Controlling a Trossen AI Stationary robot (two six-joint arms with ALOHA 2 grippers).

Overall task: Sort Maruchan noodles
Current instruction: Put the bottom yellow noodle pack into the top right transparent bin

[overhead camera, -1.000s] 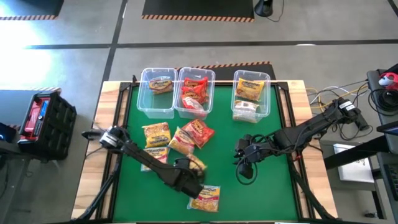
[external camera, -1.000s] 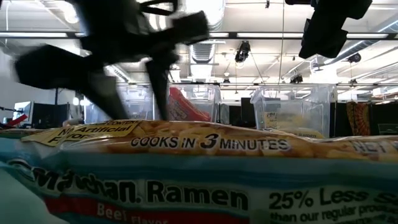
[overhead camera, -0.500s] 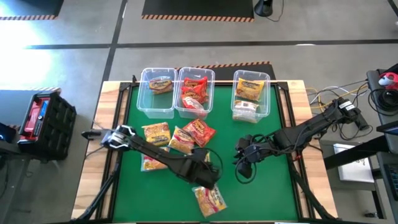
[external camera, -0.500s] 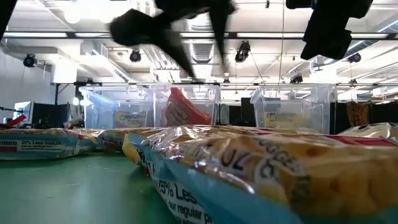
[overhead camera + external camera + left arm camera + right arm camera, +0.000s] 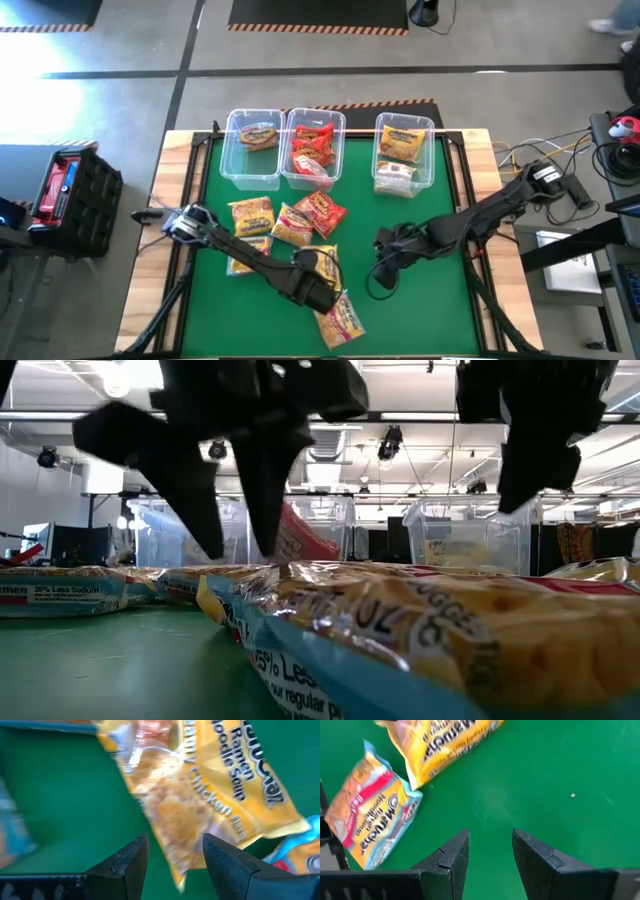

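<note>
You can't read the blurred yellow packet (image 5: 200,790) fully in the left wrist view, and the nearest packet (image 5: 420,650) runs off the low view's edge.

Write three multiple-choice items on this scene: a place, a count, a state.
1. Which of the clear plastic bins holds the red crinkly noodle packets? A left; B middle; C right.
2. How many bins stand there? A two; B three; C five.
3. The right gripper has its jaws: A open over bare green mat; B shut on a packet; C inside a bin.
Key: B, red shows only in the middle bin; B, three stand in a row; A, mat shows between its jaws.
</note>
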